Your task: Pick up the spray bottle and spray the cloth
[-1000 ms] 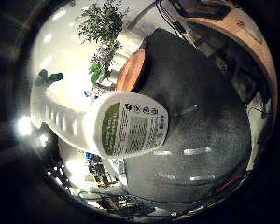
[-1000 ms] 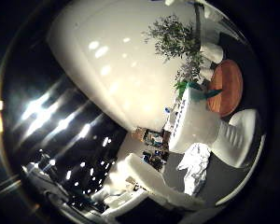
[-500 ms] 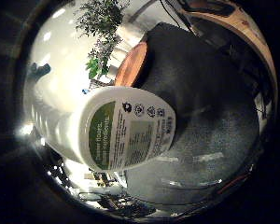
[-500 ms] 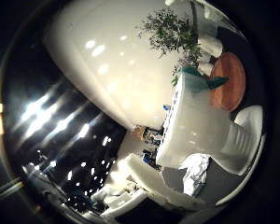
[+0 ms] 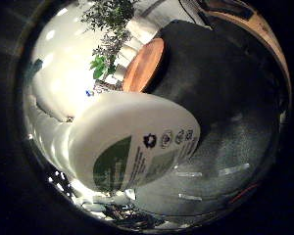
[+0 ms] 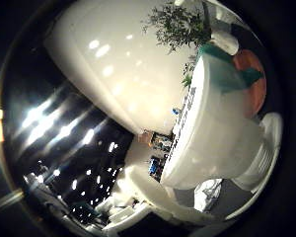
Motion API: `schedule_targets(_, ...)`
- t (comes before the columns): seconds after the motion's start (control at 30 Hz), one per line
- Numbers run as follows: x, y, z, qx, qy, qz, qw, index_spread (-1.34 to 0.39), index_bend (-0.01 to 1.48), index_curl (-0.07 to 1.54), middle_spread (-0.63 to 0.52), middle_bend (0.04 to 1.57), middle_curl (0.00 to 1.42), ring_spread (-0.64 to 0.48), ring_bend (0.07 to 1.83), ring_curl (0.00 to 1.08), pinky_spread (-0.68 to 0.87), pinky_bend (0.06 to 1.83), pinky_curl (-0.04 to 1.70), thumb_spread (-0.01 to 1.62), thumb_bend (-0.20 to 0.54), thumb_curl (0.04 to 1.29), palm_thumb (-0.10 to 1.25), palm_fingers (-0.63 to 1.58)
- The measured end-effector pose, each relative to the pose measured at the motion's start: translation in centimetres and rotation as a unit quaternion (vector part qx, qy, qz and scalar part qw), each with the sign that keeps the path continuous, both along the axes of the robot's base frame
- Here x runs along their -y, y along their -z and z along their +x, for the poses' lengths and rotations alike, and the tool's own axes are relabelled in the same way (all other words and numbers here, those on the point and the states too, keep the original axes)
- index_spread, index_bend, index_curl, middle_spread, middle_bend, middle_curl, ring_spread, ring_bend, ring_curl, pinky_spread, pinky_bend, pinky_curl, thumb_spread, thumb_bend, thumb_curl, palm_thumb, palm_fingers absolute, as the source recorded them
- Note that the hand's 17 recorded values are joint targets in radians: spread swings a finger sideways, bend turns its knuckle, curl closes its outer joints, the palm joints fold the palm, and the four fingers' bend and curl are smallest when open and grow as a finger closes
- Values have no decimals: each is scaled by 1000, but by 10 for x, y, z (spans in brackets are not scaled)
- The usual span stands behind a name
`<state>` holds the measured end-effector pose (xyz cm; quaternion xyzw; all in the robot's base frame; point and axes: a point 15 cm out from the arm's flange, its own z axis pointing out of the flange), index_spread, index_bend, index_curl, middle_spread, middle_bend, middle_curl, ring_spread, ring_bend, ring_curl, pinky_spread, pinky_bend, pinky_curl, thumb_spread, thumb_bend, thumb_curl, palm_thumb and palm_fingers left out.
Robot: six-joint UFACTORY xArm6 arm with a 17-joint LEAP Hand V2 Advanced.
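White spray bottle (image 5: 132, 142), close against palm

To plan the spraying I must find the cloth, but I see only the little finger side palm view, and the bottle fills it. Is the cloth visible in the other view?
Observer: Yes. In the thumb side view a white cloth lies on the grey surface, partly hidden by the bottle.
Operator: Thank you. Is the spray head clear there?
Observer: Yes. The teal head shows at one end of the bottle, in front of the round wooden top.
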<state>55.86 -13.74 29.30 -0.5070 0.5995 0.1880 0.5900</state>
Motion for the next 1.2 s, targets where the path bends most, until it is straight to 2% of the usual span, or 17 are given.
schedule_targets(0.37, -14, 1, 7, -1, -7, -6, 1000, -246, 134, 233, 122, 328, 352, 141, 471, 251, 385, 504, 281, 1098, -22, 271, 459, 102)
schedule_targets(0.47, -17, 2, 8, -1, -10, -7, 1000, -245, 118, 217, 108, 375, 364, 116, 520, 262, 375, 515, 282, 1098, -20, 271, 467, 138)
schedule_targets(0.6, -19, 2, 8, -1, -12, -6, 1000, -244, 90, 173, 38, 501, 404, 41, 685, 305, 345, 590, 297, 1104, -19, 270, 477, 199)
schedule_targets(0.83, -18, 2, 8, -1, -11, -6, 1000, -228, 122, 161, -77, 761, 510, -116, 997, 407, 106, 734, 329, 1106, -18, 272, 498, 211)
schedule_targets(1.0, -18, 1, 8, -1, -11, -7, 1000, -224, 162, 212, -123, 869, 572, -168, 1121, 462, -28, 815, 354, 1111, -17, 275, 516, 225)
schedule_targets(1.2, -18, 0, 8, 0, -10, -6, 1000, -218, 187, 287, -165, 918, 645, -212, 1232, 525, -202, 926, 410, 1120, -19, 276, 532, 341)
